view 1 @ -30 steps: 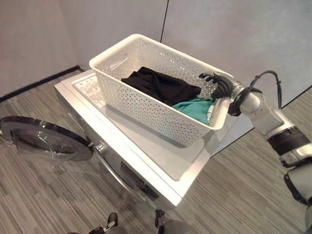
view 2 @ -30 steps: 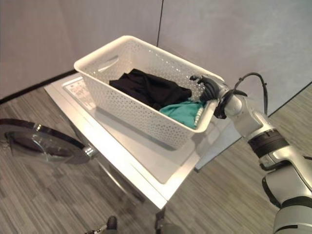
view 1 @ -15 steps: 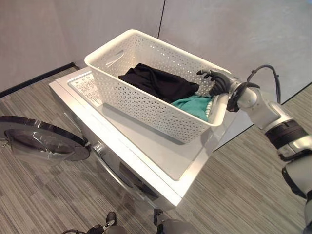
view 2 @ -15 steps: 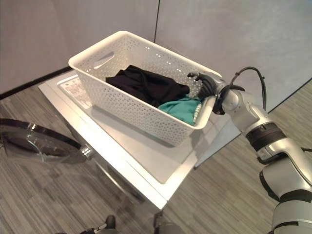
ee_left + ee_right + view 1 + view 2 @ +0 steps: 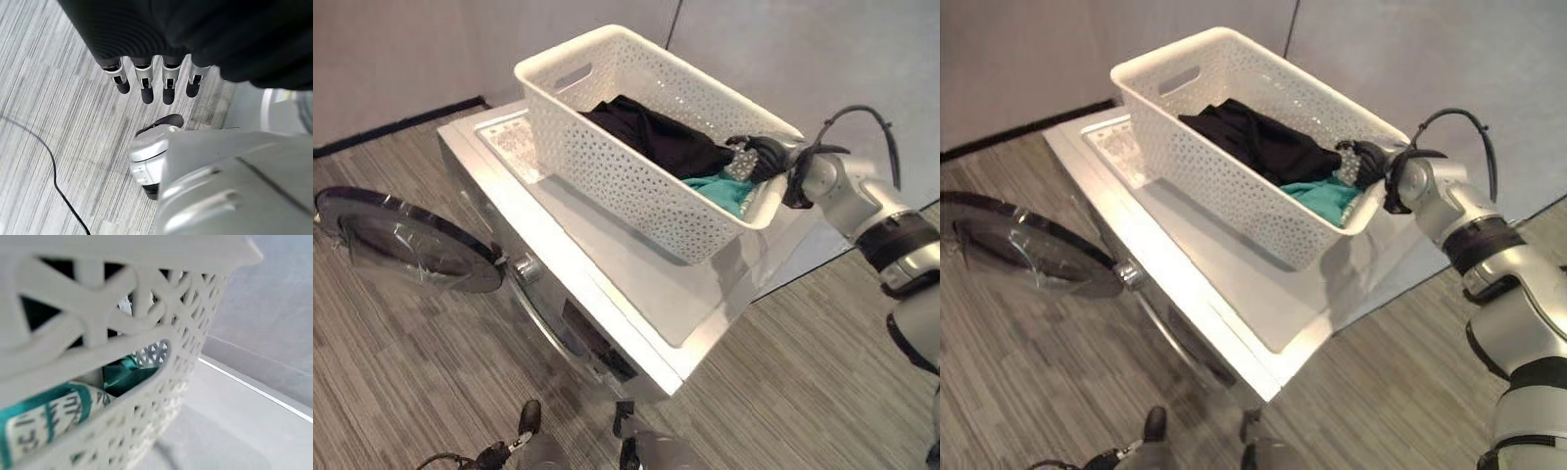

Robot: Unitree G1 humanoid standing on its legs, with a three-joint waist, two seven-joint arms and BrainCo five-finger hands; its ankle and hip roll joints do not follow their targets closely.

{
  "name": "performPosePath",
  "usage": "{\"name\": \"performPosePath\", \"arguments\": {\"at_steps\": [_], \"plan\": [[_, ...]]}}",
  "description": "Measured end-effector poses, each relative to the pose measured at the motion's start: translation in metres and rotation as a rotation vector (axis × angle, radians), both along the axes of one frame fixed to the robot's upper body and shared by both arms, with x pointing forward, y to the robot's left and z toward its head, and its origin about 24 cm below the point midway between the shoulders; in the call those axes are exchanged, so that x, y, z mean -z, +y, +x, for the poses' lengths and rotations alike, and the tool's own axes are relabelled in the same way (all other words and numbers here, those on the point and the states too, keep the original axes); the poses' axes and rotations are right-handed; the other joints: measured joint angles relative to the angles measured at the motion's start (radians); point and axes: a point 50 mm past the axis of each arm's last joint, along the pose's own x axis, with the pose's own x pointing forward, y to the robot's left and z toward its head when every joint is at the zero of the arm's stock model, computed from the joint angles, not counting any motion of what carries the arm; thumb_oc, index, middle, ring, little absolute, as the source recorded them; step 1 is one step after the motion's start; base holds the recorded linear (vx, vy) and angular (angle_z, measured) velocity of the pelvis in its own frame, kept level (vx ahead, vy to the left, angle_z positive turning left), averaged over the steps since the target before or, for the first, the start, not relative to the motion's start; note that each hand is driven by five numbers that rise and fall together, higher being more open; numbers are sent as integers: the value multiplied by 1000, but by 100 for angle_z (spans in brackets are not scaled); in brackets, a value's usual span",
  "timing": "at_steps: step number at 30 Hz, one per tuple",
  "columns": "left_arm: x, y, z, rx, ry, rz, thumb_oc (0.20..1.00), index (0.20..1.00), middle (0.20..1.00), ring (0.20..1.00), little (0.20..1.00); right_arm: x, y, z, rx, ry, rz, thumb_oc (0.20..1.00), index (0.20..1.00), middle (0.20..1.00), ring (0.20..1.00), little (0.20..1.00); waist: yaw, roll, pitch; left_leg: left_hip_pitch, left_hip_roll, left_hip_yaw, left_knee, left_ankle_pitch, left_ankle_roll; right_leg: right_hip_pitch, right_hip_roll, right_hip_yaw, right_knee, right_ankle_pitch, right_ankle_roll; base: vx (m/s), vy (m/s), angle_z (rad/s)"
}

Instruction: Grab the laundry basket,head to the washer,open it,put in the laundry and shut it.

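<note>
Basket (image 5: 636,186) sits on washer (image 5: 636,294), black cloth (image 5: 656,137) and teal cloth (image 5: 724,191) inside. Right hand (image 5: 756,157) at basket's 3 o'clock end, fingers still open over teal cloth. Left hand (image 5: 156,83) hangs loose, holds nothing. Washer door (image 5: 406,240) open.

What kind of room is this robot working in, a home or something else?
Probably a test or demo space set up as a laundry corner, not a lived-in home. A front-loading washer with its door open stands against plain grey partition walls, with a white laundry basket of clothes on top.
</note>
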Motion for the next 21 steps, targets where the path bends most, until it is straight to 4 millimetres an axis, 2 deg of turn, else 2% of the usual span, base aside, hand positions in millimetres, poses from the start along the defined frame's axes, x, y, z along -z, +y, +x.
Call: {"name": "performPosePath", "arguments": {"at_steps": [1,2,3,4,5,6,7,8,9,10,11,12,16,21], "plan": [[0,-1,2,2,-5,-1,1000,1000,1000,1000,1000,0,-4,-1,12,5,-12,890,890,890,890,890,14,3,1,-13,20,3,0,0,0,-15,11,-6,23,-15,3,20,-36,-10],[-1,1,5,7,-12,3,1000,1000,1000,1000,1000,1,-9,-2,25,18,-21,890,890,890,890,890,25,0,5,-21,31,3,5,0,-1,-45,19,-12,94,-38,-18,10,-6,15],[-3,5,5,6,-11,15,1000,1000,1000,1000,1000,4,-14,-3,37,39,-31,890,890,890,890,890,22,-14,3,-30,29,-2,8,0,-3,-52,16,-16,119,-62,-18,14,-15,55],[-7,14,9,4,-19,39,1000,1000,1000,1000,1000,11,-23,-6,61,70,-36,890,890,890,890,890,16,-42,8,-30,19,-16,19,-4,-2,-53,6,-21,109,-65,-17,19,-24,36],[-5,5,14,5,-28,18,1000,1000,1000,1000,1000,3,-27,-6,84,66,-49,931,931,931,931,931,49,-35,32,-40,-4,-18,138,-60,48,-48,7,-24,94,-84,21,0,0,0],[-4,-3,21,12,-46,-2,1000,1000,1000,1000,1000,-1,-33,-8,99,61,-56,931,931,931,931,931,60,-11,40,-47,34,-5,115,-65,9,-78,30,-24,167,-75,-25,11,-14,-16],[-7,-1,27,30,-67,4,1000,1000,1000,1000,1000,-1,-40,-10,117,68,-60,931,931,931,931,931,54,-13,40,-51,29,-15,89,-64,9,-100,21,-17,272,-104,-49,9,-6,39],[-8,2,26,32,-66,11,1000,1000,1000,1000,1000,2,-45,-12,131,83,-65,928,928,928,928,928,44,-34,37,-42,3,-25,72,-62,9,-61,-7,-2,274,-140,-31,14,-5,59],[-8,3,25,26,-63,15,1000,1000,1000,1000,1000,3,-47,-13,136,96,-68,824,824,824,824,824,48,-41,40,-32,0,-20,69,-58,3,-37,-9,0,241,-123,-69,15,-1,38],[-7,2,24,22,-61,11,1000,1000,1000,1000,1000,10,-49,-14,145,117,-70,705,705,705,705,705,56,-38,41,-27,2,-25,68,-57,1,-23,-5,0,228,-130,-64,2,14,10],[-6,-2,23,20,-68,8,1000,1000,1000,1000,1000,10,-51,-15,149,121,-75,335,335,335,335,335,59,-33,46,-30,1,-31,61,-53,0,-16,-5,-6,215,-129,-65,-1,21,3],[-6,-2,23,21,-70,10,1000,1000,1000,1000,1000,9,-52,-16,151,126,-78,200,200,200,200,200,59,-32,46,-30,0,-31,59,-42,-4,-16,-6,-7,209,-122,-67,-3,24,7],[-5,-4,22,35,-66,11,1000,1000,1000,1000,1000,9,-54,-18,149,126,-84,200,200,200,200,200,57,-32,46,-28,-14,-22,52,-17,-8,-11,-18,6,189,-103,-67,-6,14,-3],[-5,-5,21,39,-61,12,1000,1000,1000,1000,1000,-6,-52,-20,130,63,-51,200,200,200,200,200,43,-27,46,-20,-29,-15,45,2,-4,14,-25,11,135,-53,-75,-22,25,-5]]}}
